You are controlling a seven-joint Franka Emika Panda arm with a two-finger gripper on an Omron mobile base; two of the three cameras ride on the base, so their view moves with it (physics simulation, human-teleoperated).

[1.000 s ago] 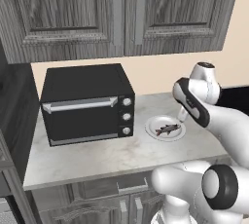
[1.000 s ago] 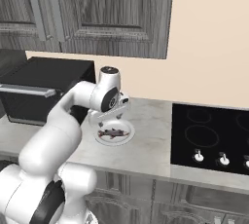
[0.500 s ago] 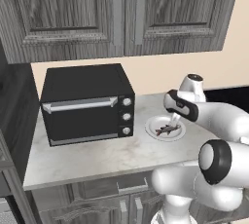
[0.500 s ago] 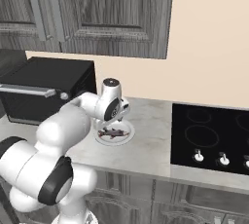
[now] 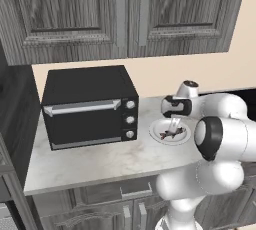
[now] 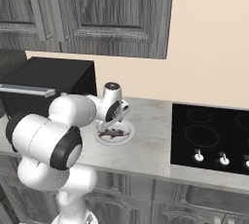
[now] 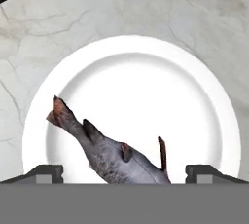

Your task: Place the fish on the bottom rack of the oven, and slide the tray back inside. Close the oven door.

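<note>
In the hand view the gripper (image 7: 124, 172) hangs spread wide with nothing in it, one fingertip at about 8 o'clock and the other at about 4 o'clock, the fish (image 7: 104, 151) lying between them on the white plate (image 7: 204, 86). Its tail points toward 10 o'clock and its body runs out under the bottom edge, so the fingers straddle it off-centre; closing here could pinch only the narrow tail end and let it slip or swing. Coming down too far could press the tips onto the plate and skid it across the marble counter (image 5: 95, 161). The counter's front edge (image 6: 146, 167) lies nearest. The toaster oven (image 5: 90, 106) stands at 9 o'clock, the cooktop (image 6: 214, 135) at 3 o'clock, the wall cabinets (image 5: 120, 14) overhead, leaving room to lift straight up
</note>
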